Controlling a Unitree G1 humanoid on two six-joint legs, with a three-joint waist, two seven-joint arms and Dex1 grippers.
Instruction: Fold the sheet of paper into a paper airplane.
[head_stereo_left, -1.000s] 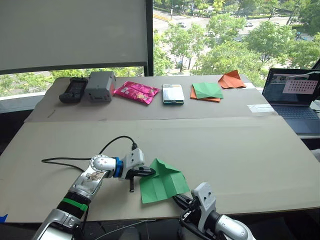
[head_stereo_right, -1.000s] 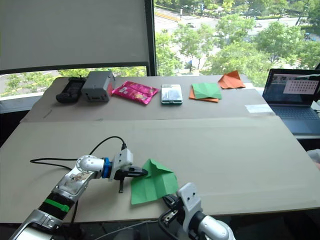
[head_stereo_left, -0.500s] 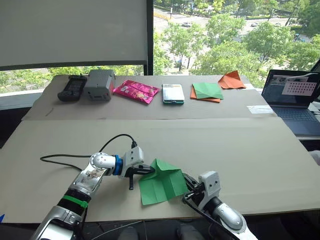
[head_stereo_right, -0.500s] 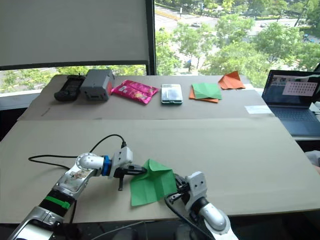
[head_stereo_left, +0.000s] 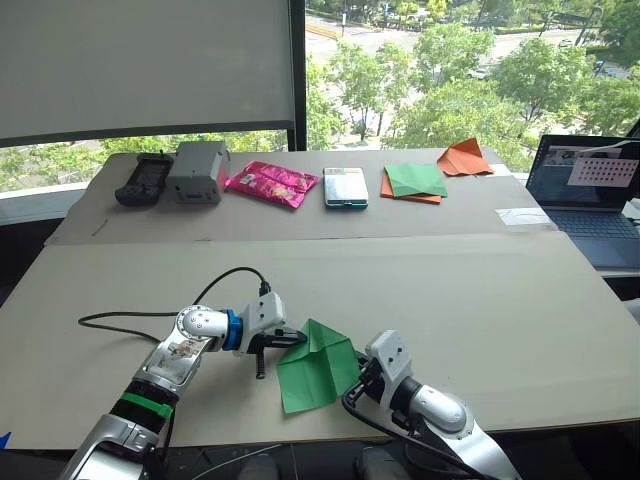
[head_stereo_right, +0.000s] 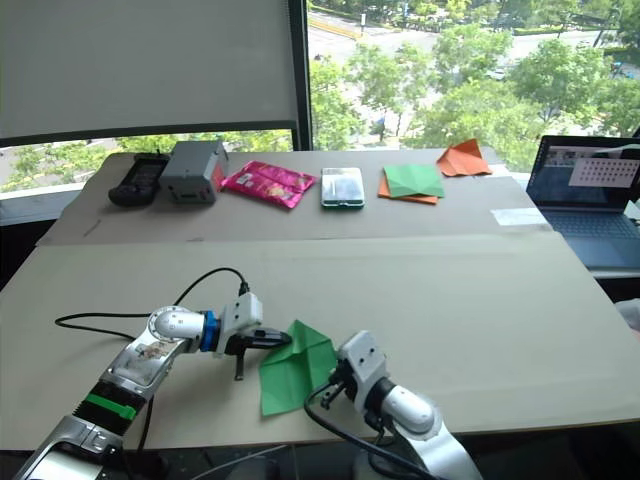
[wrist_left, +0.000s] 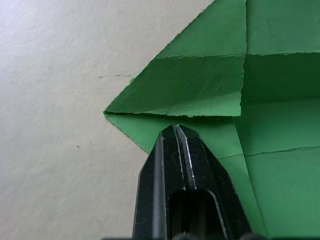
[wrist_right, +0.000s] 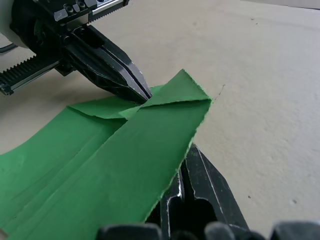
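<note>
The sheet of paper (head_stereo_left: 315, 365) is bright green and creased, and it lies near the table's front edge with its point toward my left gripper. My left gripper (head_stereo_left: 297, 338) is shut, its tips (wrist_left: 176, 129) resting on the paper just behind that point. My right gripper (head_stereo_left: 352, 387) is at the paper's right edge, low over the table. Its fingers (wrist_right: 210, 185) are shut, and the raised right flap (wrist_right: 150, 145) leans over them. The left gripper (wrist_right: 144, 95) touches the paper opposite them.
Along the far side stand a black controller (head_stereo_left: 146, 180), a grey box (head_stereo_left: 198, 170), a pink packet (head_stereo_left: 272, 183), a small white-topped box, a green-and-orange paper stack (head_stereo_left: 413, 183) and an orange folded paper (head_stereo_left: 463, 158). A laptop (head_stereo_left: 585, 195) sits at the right. A black cable (head_stereo_left: 150, 318) trails left.
My right gripper has come up from below the front edge to the paper's right side. That side has lifted and swung left, so the paper looks narrower. The left gripper has stayed put.
</note>
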